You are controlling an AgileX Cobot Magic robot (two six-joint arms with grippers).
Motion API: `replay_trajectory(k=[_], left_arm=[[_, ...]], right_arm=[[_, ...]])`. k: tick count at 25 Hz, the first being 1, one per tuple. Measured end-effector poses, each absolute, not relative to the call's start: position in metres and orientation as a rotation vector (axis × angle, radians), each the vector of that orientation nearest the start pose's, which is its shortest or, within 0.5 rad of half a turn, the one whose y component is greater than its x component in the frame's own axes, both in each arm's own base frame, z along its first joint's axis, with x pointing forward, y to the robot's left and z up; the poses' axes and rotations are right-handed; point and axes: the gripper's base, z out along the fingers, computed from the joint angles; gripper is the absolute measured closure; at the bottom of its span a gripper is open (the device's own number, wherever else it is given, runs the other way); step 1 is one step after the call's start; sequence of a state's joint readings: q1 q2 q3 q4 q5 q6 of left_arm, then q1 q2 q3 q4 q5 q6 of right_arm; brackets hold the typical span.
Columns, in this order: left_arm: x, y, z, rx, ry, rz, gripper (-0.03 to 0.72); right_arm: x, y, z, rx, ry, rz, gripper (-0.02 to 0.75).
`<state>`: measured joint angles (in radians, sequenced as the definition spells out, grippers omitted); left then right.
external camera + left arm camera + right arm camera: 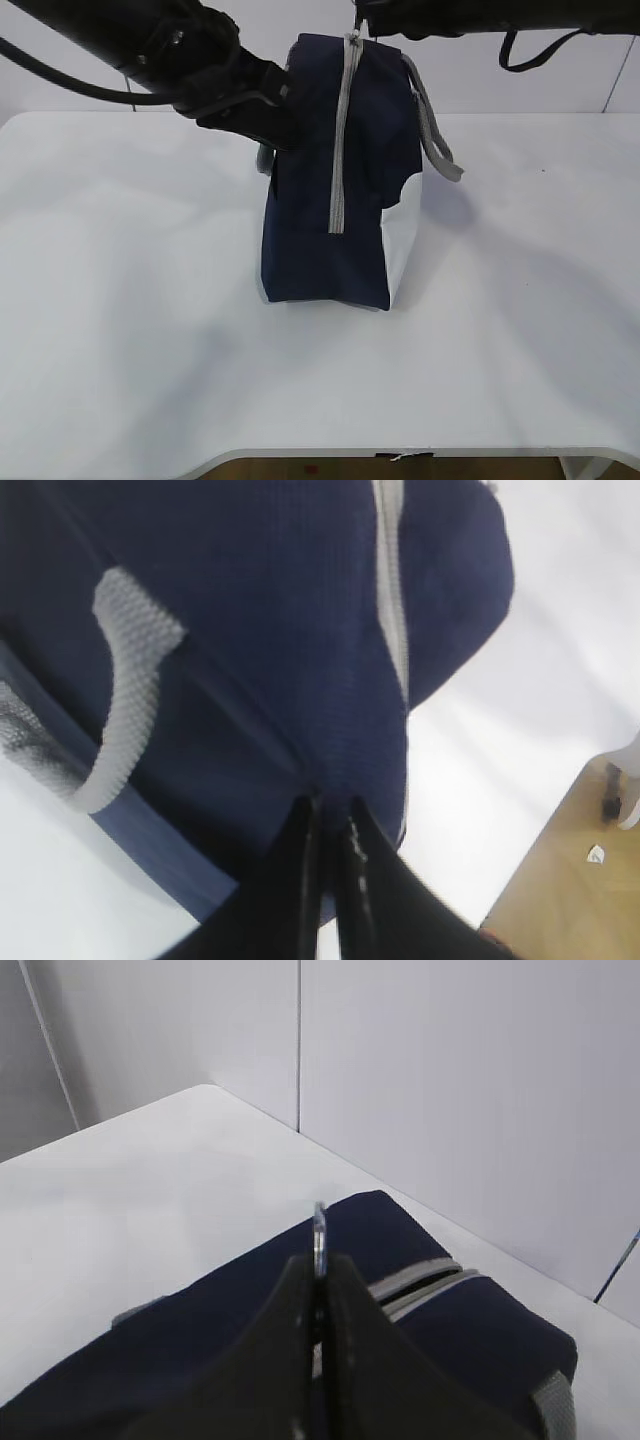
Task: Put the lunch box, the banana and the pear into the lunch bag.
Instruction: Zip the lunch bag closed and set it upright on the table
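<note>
The navy lunch bag (330, 200) stands on end in the middle of the white table (120, 330), its grey zipper (340, 150) running down the near face. My left gripper (275, 135) is at the bag's upper left side and is shut on a fold of its blue fabric (328, 815). My right gripper (362, 28) is above the bag's top and is shut on the metal ring pull (319, 1225), which sticks up between the fingertips (300, 1280). The lunch box, the banana and the pear are out of view.
A grey webbing handle (435, 140) hangs off the bag's right side and another (125, 680) shows in the left wrist view. The table's front edge (400, 455) is near the camera. A white wall (450, 1080) stands behind the table. Wooden floor (560, 880) lies beyond the edge.
</note>
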<state>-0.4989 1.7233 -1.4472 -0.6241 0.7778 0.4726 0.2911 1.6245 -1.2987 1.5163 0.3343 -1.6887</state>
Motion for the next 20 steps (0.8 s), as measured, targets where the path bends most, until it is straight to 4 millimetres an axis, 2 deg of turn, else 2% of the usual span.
replay_trajectory(k=[12,20], left_arm=[[0.316,-0.215,0.304,0.869,2.385,-0.715,0.692],[0.315,-0.214,0.303,0.898,2.391,-0.700,0.692]], right_arm=[[0.406,0.149,0.320,-0.597,1.756,0.365,0.731],[0.441,0.145,0.310,-0.512,1.760,0.382,0.731]])
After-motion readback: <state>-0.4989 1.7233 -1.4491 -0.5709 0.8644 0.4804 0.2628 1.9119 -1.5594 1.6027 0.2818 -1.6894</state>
